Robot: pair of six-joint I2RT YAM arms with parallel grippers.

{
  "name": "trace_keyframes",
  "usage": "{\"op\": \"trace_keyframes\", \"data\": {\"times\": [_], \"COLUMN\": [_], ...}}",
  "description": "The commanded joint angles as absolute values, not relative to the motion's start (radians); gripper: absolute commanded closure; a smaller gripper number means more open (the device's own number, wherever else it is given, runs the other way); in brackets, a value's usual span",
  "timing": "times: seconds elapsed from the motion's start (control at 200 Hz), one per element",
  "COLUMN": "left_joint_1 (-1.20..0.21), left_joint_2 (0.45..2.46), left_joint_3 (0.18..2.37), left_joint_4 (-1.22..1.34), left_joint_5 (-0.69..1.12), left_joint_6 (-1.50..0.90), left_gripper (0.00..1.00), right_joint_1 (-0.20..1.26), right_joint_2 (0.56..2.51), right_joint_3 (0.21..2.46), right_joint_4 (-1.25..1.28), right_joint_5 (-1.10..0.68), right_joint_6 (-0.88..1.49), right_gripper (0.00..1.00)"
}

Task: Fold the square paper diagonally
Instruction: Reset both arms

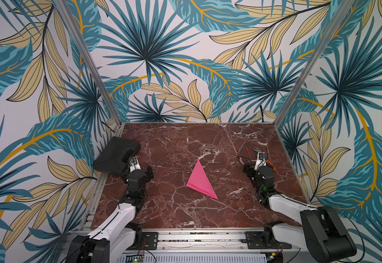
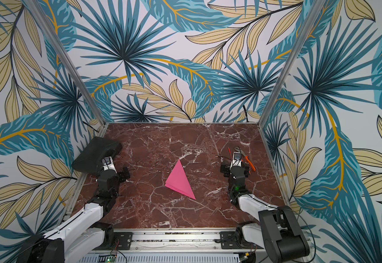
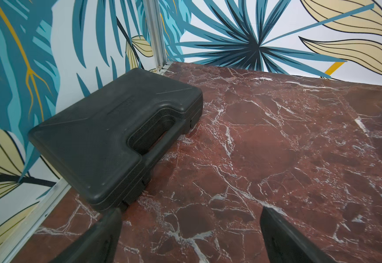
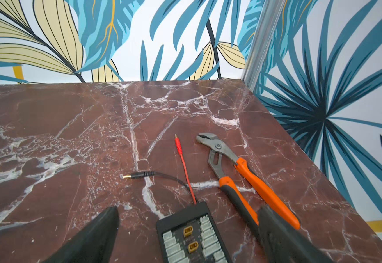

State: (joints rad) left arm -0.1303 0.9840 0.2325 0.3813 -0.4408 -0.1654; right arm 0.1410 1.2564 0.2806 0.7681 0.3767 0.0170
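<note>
– Now, where is the paper (image 1: 200, 181) found?
– Folded into a triangle, it is laid flat on the surface (image 1: 174, 145), centrally, touched by nothing.
– And the left hand (image 3: 190, 210), the right hand (image 4: 188, 208)?
– Both are held spread wide, nothing gripped.

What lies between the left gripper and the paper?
Nothing: in both top views, only bare table separates the left gripper from the paper.
</note>
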Motion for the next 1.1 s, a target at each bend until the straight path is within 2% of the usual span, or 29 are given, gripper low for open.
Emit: {"op": "trace_keyframes", "data": {"times": [0.0, 0.255, 0.361, 0.456, 0.531, 0.631, 0.741, 0.811, 0.937, 1.097], "left_joint_1": [-0.106, -0.046, -0.031, -0.019, -0.016, -0.011, 0.007, 0.017, 0.017, 0.015], "left_joint_2": [1.015, 1.18, 1.3, 1.452, 1.626, 1.558, 1.583, 1.544, 1.58, 1.571], "left_joint_3": [0.206, 0.172, 0.173, 0.18, 0.168, 0.252, 0.316, 0.356, 0.335, 0.35], "left_joint_4": [0.58, 0.892, 1.058, 1.2, 1.414, 1.176, 1.106, 0.962, 1.066, 1.019], "left_joint_5": [-0.415, -0.268, -0.235, -0.207, -0.195, -0.157, -0.207, -0.226, -0.223, -0.192], "left_joint_6": [-0.083, -0.05, -0.033, -0.028, -0.025, -0.014, -0.047, -0.079, -0.065, -0.051], "left_gripper": [0.0, 0.0, 0.0, 0.0, 0.0, 0.0, 0.0, 0.0, 0.0, 0.0], "right_joint_1": [0.113, 0.091, 0.059, 0.024, 0.023, 0.024, 0.023, 0.023, 0.024, 0.025], "right_joint_2": [1.305, 1.519, 1.501, 1.503, 1.506, 1.505, 1.505, 1.505, 1.505, 1.503], "right_joint_3": [0.297, 0.318, 0.409, 0.416, 0.414, 0.416, 0.416, 0.416, 0.416, 0.416], "right_joint_4": [0.878, 1.054, 0.853, 0.836, 0.842, 0.839, 0.838, 0.839, 0.839, 0.838], "right_joint_5": [0.282, 0.19, 0.171, 0.124, 0.126, 0.127, 0.127, 0.127, 0.126, 0.128], "right_joint_6": [0.002, -0.034, 0.009, 0.035, 0.034, 0.034, 0.033, 0.034, 0.033, 0.03], "right_gripper": [0.01, 0.0, 0.01, 0.0, 0.01, 0.0, 0.0, 0.0, 0.0, 0.0]}}
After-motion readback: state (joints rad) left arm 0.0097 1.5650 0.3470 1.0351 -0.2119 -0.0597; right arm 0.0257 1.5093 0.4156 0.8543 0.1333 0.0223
